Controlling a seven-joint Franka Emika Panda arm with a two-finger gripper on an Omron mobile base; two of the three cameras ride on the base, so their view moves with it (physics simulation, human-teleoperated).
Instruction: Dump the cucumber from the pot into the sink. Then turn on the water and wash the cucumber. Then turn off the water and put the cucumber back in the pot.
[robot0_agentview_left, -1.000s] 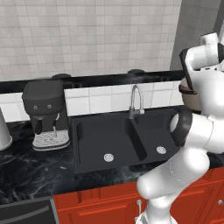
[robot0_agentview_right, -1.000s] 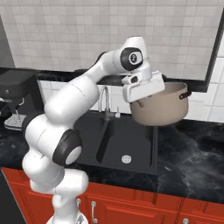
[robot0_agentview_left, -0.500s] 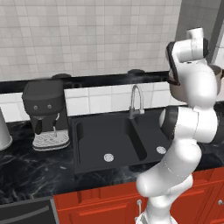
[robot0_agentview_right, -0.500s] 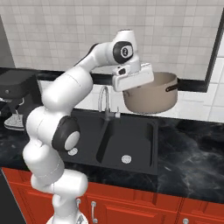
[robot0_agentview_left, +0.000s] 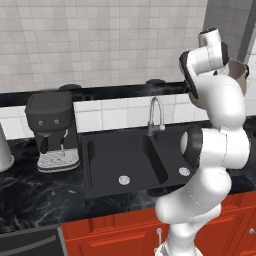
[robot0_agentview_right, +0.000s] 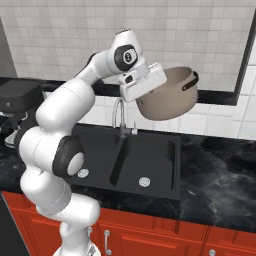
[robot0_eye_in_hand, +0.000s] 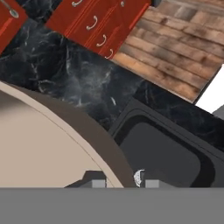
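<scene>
While the arm reaches high above the sink, the gripper is clamped narrowly on the near rim of the pot, its fingers straddling the rim's wall in the hand view. The pot hangs in the air above the sink's right basin, just right of the faucet and tilted, its dark handle raised on the far side. The cucumber cannot be made out in the pot's visible interior or in the sink.
</scene>
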